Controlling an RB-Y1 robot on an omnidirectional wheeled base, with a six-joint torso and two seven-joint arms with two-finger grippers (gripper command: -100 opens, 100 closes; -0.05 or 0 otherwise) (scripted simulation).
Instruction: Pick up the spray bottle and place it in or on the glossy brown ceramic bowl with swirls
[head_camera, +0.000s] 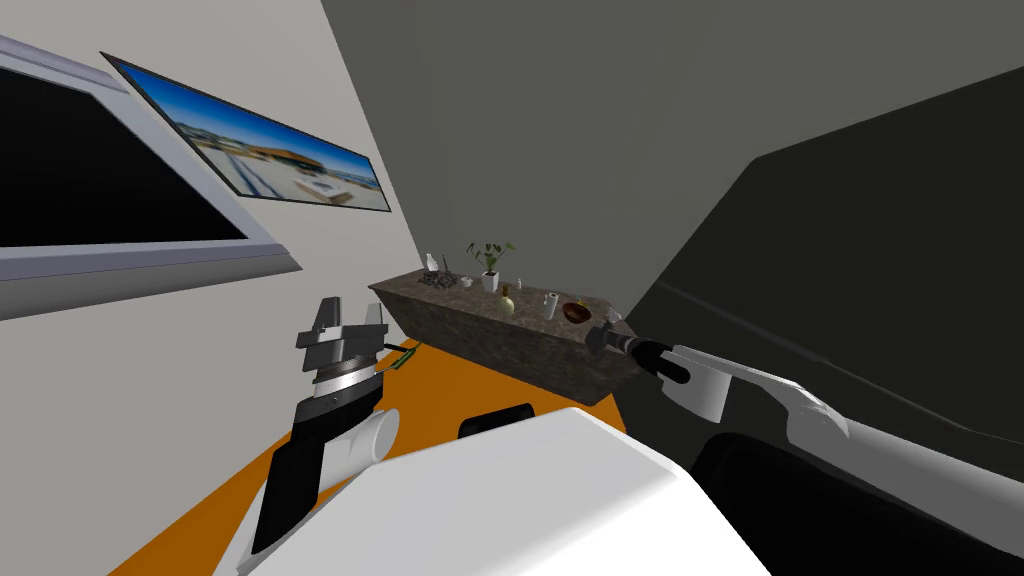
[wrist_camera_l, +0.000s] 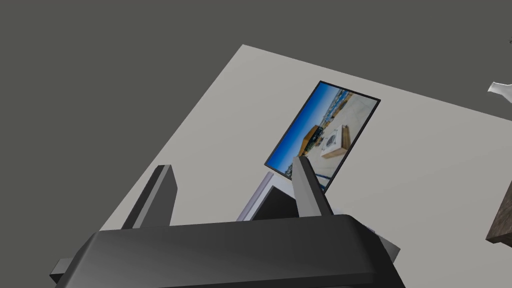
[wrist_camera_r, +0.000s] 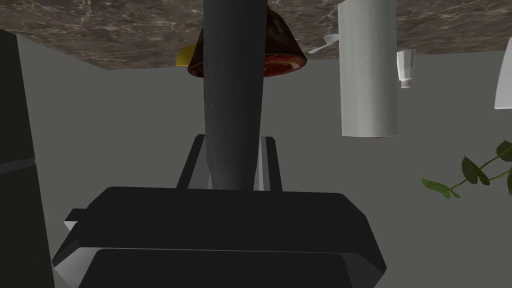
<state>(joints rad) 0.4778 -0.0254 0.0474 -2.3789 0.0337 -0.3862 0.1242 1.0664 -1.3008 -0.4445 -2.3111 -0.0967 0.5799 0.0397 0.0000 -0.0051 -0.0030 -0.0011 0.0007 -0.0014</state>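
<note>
One spray bottle (wrist_camera_r: 234, 80) clamped in the right gripper (wrist_camera_r: 233, 140).
Right of head-view centre, near one brown bowl (head_camera: 575, 312), one white roll (head_camera: 551, 304) and one plant (head_camera: 490, 262) on the counter (head_camera: 480, 335); left gripper (head_camera: 350, 315) spread wide, lower left.

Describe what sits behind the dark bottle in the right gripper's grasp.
A glossy brown bowl on the marbled counter shows at both sides of the bottle, something yellow beside it. The bowl's middle is covered.
</note>
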